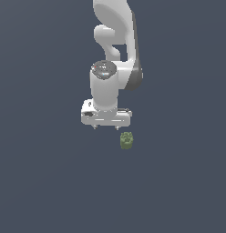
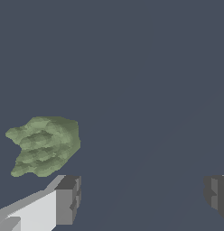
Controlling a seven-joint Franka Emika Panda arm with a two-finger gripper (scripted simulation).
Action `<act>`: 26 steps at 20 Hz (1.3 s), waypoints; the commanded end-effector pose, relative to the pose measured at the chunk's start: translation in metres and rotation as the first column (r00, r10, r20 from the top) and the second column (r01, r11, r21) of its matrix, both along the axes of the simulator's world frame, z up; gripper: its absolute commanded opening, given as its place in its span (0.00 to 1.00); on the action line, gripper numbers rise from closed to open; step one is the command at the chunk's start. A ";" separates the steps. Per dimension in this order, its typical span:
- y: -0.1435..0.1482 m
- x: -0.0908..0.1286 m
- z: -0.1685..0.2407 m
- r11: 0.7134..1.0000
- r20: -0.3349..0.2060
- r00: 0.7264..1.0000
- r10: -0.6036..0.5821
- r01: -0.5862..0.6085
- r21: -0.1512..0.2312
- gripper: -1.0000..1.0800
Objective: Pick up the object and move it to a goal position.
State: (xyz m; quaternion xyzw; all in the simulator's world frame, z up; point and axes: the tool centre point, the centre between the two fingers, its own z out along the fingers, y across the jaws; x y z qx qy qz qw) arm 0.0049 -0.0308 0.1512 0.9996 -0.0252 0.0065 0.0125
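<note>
Hovering with fingers spread wide and holding nothing, the white robot gripper [image 1: 106,128] hangs above the dark grey-blue floor [image 1: 42,182]; the small olive-green lumpy object [image 1: 127,140] stands upright, bumpy top up, just toward the exterior view's right

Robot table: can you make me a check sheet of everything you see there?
Surface: plain dark grey-blue floor, no marks seen.
Job's things: small olive-green lumpy object resting on the surface, apart from the gripper, off toward the exterior view's right of it. No goal marker seen.
Clutter: nothing seen.
Gripper: white gripper open, pointing down, holding nothing; in the wrist view the object lies outside the gap between the fingers.
Cables: nothing seen.
Surroundings: only the white arm above; nothing else seen.
</note>
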 end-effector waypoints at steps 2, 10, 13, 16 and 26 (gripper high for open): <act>0.000 0.000 0.000 1.000 0.000 1.000 0.000 0.000 -0.001 0.96; -0.004 0.004 0.002 1.000 -0.009 1.000 -0.008 0.008 -0.019 0.96; -0.002 0.004 0.001 1.000 -0.009 1.000 -0.005 0.005 -0.018 0.96; 0.012 0.007 -0.002 1.000 -0.010 1.000 0.016 -0.016 -0.013 0.96; 0.097 0.016 -0.025 0.989 -0.012 0.990 0.144 -0.143 0.024 0.96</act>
